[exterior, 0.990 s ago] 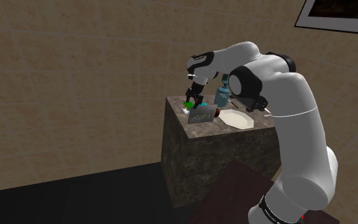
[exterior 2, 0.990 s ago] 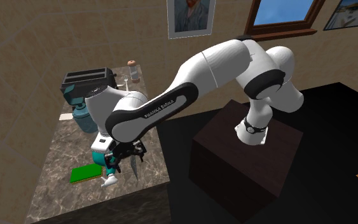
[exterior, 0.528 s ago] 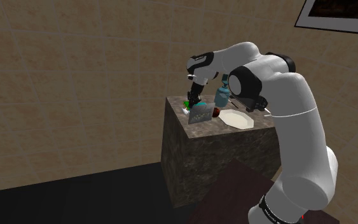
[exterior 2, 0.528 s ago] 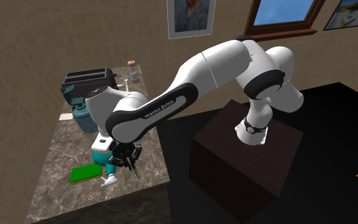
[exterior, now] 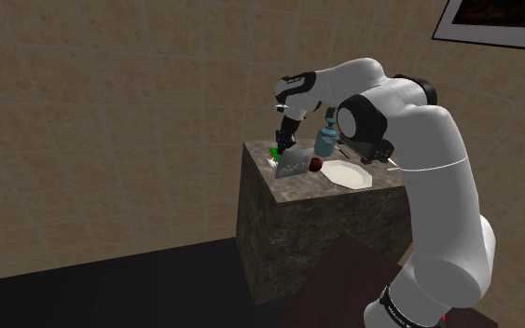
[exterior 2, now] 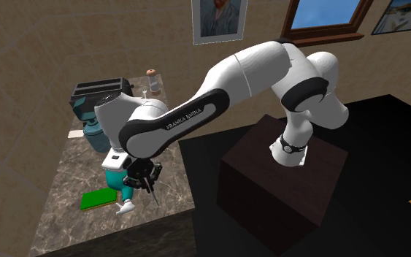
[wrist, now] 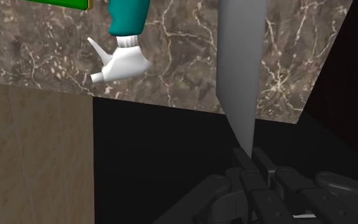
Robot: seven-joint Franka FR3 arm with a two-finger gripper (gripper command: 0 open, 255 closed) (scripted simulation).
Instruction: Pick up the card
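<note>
Jaws closed on the narrow end of the grey card (wrist: 240, 76), whose long axis runs toward 12 o'clock from them, over the counter (wrist: 171, 57) edge.

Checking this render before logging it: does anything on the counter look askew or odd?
The teal spray bottle lies on its side, white nozzle near the edge of the counter. The grey card is clasped edge-on in the tool.

End effector (wrist: 250, 156) (arm (exterior 2: 255, 69) outstretched) tight around card (wrist: 241, 63)
</note>
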